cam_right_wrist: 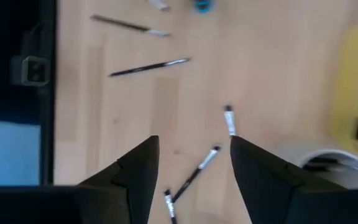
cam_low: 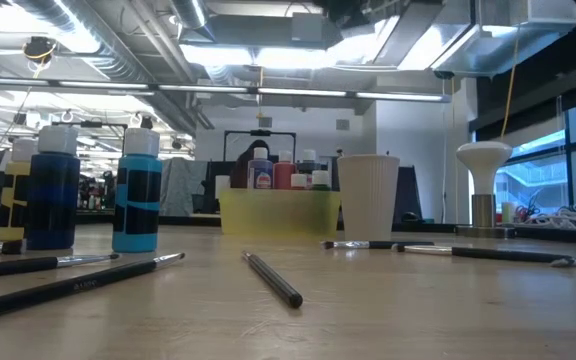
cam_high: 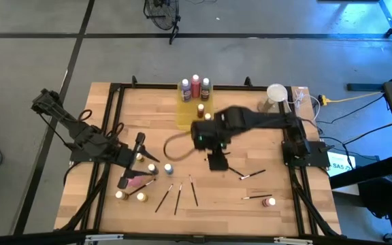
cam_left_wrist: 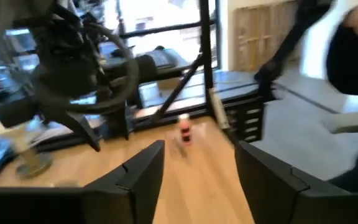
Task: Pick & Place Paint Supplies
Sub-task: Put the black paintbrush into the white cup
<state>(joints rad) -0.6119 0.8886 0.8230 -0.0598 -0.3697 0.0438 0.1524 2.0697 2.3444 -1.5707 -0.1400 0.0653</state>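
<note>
Your right gripper (cam_high: 216, 161) hangs mid-desk with jaws apart and empty, pointed down at loose brushes (cam_right_wrist: 194, 172), likely lining up a pick. Your left gripper (cam_high: 129, 175) hovers high above the bottles (cam_high: 168, 167) near the left edge, jaws parted, holding nothing. Several bottles already stand in the yellow tray (cam_high: 186, 114). There is open desk (cam_high: 223, 204) toward the front.

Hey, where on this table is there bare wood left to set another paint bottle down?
The clearest patch is the near right corner, between the three brushes and the red bottle. There is also bare wood between the yellow tray and the table's left frame. It is crowded under the left gripper, among the bottles, and under the right gripper at the centre.
</note>
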